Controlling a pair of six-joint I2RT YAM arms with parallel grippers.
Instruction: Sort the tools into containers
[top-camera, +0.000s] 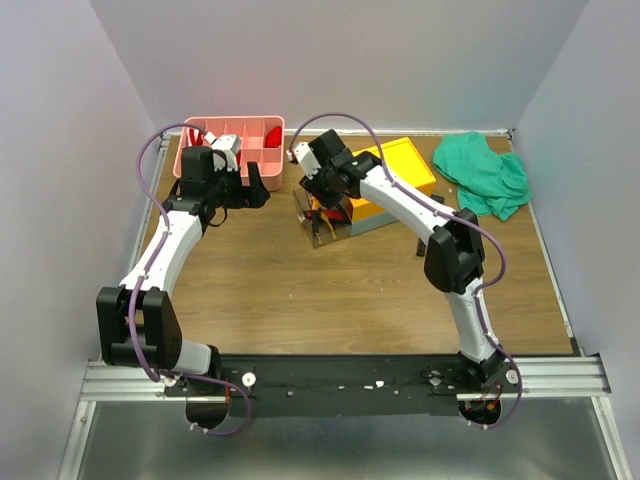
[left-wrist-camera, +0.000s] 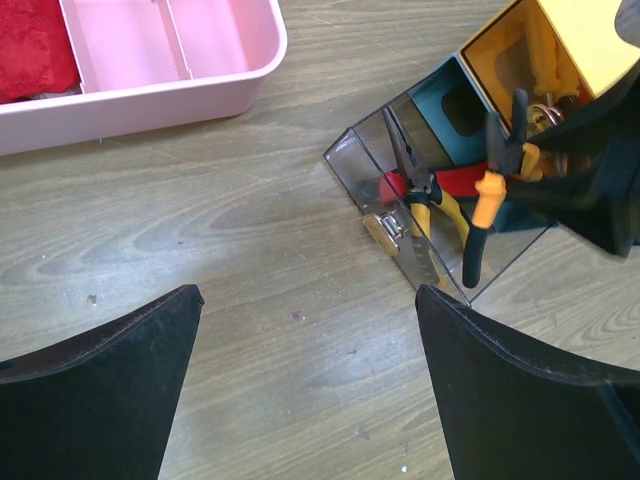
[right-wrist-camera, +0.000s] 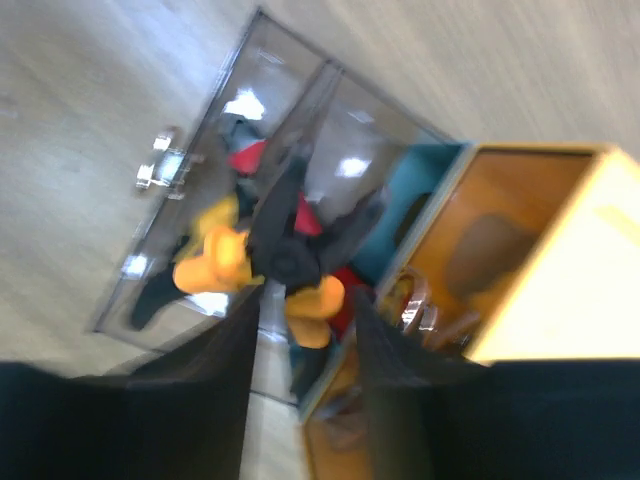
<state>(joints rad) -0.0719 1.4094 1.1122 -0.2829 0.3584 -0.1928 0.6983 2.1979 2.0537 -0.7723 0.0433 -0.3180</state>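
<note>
The orange-and-black pliers hang over the grey toolbox, whose yellow lid is shut and whose clear tray is pulled out at the left end. One orange handle sits between the fingers of my right gripper, with a gap on each side, so the gripper is open. The view is blurred. Yellow-handled pliers and a red-handled tool lie in the clear tray. My left gripper is wide open and holds nothing. It hovers over bare wood between the pink tray and the toolbox.
A red item fills one compartment of the pink tray. A green cloth lies at the back right. The right arm's elbow stands right of the toolbox. Walls close in the back and both sides.
</note>
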